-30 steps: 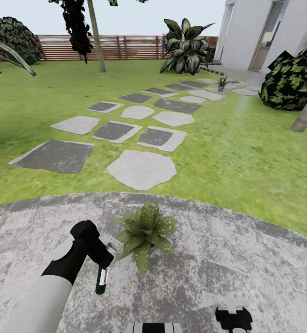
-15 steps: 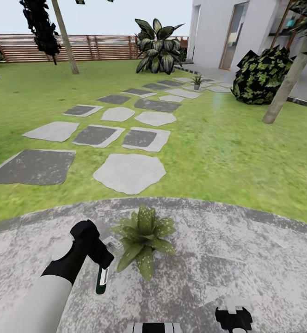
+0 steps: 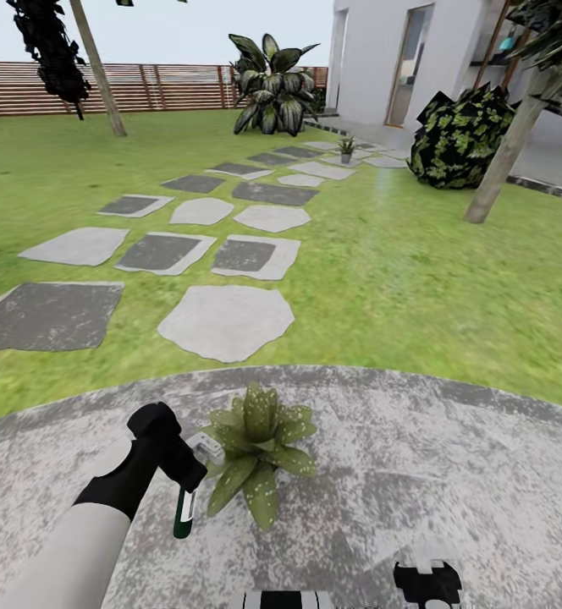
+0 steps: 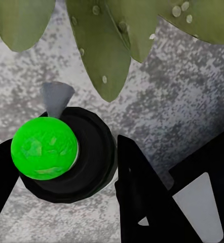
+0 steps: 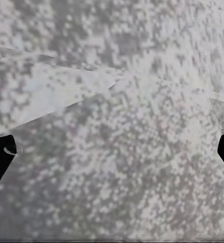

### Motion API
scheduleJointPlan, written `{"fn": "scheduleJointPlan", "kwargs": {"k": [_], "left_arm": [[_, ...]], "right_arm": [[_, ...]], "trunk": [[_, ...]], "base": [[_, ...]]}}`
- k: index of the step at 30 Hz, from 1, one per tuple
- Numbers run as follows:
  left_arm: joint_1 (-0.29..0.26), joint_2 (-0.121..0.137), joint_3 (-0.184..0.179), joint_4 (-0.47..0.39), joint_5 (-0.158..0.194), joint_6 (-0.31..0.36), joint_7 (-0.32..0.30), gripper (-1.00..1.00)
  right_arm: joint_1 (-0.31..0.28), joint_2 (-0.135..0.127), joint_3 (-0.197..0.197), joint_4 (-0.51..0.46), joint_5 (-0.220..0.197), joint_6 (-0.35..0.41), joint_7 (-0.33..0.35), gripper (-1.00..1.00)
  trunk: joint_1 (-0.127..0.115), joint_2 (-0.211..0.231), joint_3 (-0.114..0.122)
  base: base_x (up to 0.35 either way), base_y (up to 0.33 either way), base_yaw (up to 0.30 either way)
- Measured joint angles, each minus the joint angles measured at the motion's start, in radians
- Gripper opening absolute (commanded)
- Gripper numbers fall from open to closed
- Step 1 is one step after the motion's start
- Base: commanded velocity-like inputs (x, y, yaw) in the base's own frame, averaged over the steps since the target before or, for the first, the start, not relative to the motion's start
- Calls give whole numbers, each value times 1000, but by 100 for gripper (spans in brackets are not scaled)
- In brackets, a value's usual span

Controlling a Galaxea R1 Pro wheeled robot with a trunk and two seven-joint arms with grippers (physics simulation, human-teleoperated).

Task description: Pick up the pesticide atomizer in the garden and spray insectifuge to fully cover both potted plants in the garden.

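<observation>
One arm lowered — left tool (image 3: 188, 482) gripping atomizer (image 3: 184, 510), beside potted plant (image 3: 256, 444)

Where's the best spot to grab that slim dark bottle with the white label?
Around the upper body of the slim dark bottle, from the side, as the left gripper holds it: it is narrow, round and upright, and that leaves the nozzle free toward the speckled green potted plant.
</observation>
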Motion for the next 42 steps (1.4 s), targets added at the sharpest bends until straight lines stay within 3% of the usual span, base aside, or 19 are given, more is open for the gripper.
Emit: {"fn": "scheduleJointPlan", "kwargs": {"k": [26,42], "left_arm": [[0,-1,0,1,-2,2,1,-100],[13,8,1,13,-6,-2,3,-100]], "right_arm": [[0,0,0,0,0,0,0,100],[0,-6,0,0,3,-1,-2,100]], "trunk": [[0,0,0],[0,0,0]], "base": [[-167,252,-290],[137,228,-13]]}}
